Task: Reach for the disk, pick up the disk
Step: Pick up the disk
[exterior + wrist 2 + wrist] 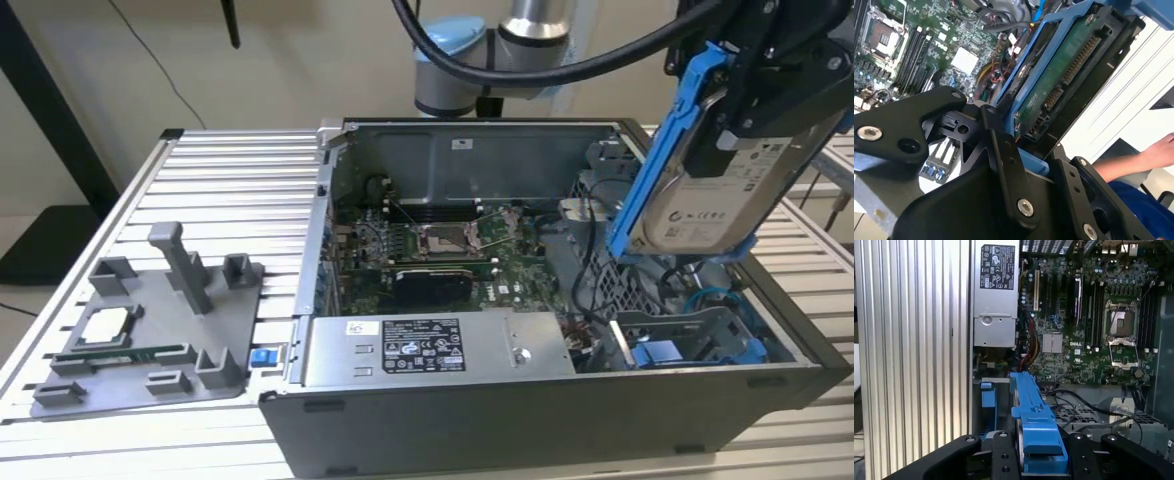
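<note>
Disk first: you can see it held up in the air at the upper right of the exterior view, tilted, its white label facing the camera and a blue rail running along its edge. Your gripper is clamped on the upper end of the drive, with black linkages on either side of it. The drive hangs clear above the open computer case, over the corner where blue drive bays sit at the lower right of the frame.

In the second wrist view you see the disk from its underside, with green circuit board and connector pins showing, and the black fingers pressed against its blue frame near the centre of the picture. In the first wrist view the rail stands edge-on at the bottom centre, squeezed between the two black arms.

Below lies the motherboard with its bare processor socket, and the grey power supply along the case's near wall. On the ribbed metal table, at the exterior view's left, a grey fixture plate carries a small square chip. A person's arm shows at the right edge of the second wrist view.
</note>
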